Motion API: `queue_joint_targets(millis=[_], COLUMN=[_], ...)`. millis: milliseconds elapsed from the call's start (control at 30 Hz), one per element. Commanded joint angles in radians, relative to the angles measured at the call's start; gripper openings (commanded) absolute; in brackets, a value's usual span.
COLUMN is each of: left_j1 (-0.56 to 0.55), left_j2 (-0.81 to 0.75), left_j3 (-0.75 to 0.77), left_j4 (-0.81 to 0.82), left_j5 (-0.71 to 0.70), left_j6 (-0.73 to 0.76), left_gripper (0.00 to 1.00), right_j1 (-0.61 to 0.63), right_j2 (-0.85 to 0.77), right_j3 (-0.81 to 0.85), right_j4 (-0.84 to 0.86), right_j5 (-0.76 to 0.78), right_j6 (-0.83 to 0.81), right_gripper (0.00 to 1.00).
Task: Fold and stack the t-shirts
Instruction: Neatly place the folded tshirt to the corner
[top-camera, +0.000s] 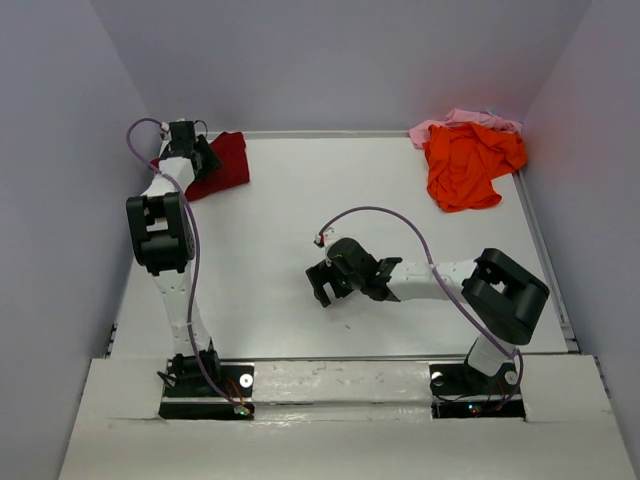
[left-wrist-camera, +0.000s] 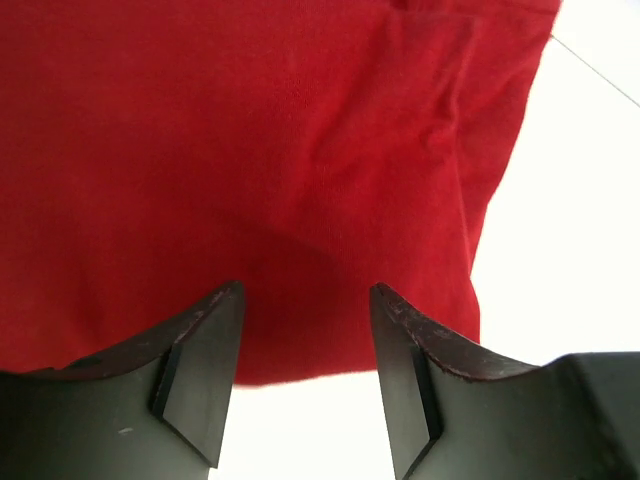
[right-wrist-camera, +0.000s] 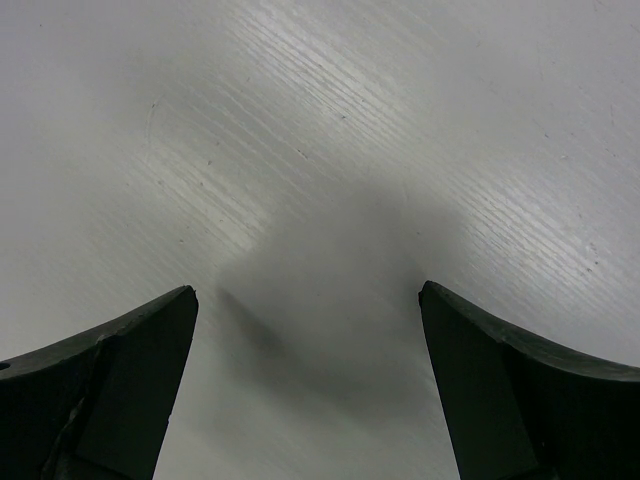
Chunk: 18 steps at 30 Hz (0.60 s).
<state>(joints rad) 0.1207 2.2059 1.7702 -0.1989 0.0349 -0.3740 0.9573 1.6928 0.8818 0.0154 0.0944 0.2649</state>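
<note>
Up at the table's far-left corner, the left gripper (left-wrist-camera: 305, 300) points down with its jaws spread partway and nothing pinched. The maroon t-shirt (left-wrist-camera: 250, 150) lies directly under and ahead of its fingertips. That arm reaches out long from its base. The right gripper (right-wrist-camera: 308, 295) hangs with jaws wide apart over bare table (right-wrist-camera: 330, 150), its forearm folded leftward. The orange t-shirt (top-camera: 465, 165) and pink t-shirt (top-camera: 462, 119) lie crumpled well beyond it, to its far right.
</note>
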Motion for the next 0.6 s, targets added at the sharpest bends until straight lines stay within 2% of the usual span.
queue_joint_targets(millis=[0, 233, 367, 567], left_j1=[0.005, 0.019, 0.022, 0.037], left_j2=[-0.135, -0.186, -0.210, -0.141], left_j3=[-0.022, -0.040, -0.064, -0.017], left_j4=[0.026, 0.006, 0.021, -0.008], left_j5=[-0.067, -0.052, -0.138, -0.277], left_j6=[0.043, 0.057, 0.067, 0.032], left_gripper=[0.63, 0.63, 0.63, 0.63], right_j1=[0.009, 0.009, 0.009, 0.009], right_j2=[-0.008, -0.013, -0.022, -0.027], right_j3=[-0.004, -0.007, -0.010, -0.017], right_j4=[0.044, 0.047, 0.047, 0.047], right_j5=[-0.004, -0.012, -0.013, -0.016], right_j6=[-0.010, -0.007, -0.006, -0.009], right_gripper=[0.98, 0.98, 0.98, 0.98])
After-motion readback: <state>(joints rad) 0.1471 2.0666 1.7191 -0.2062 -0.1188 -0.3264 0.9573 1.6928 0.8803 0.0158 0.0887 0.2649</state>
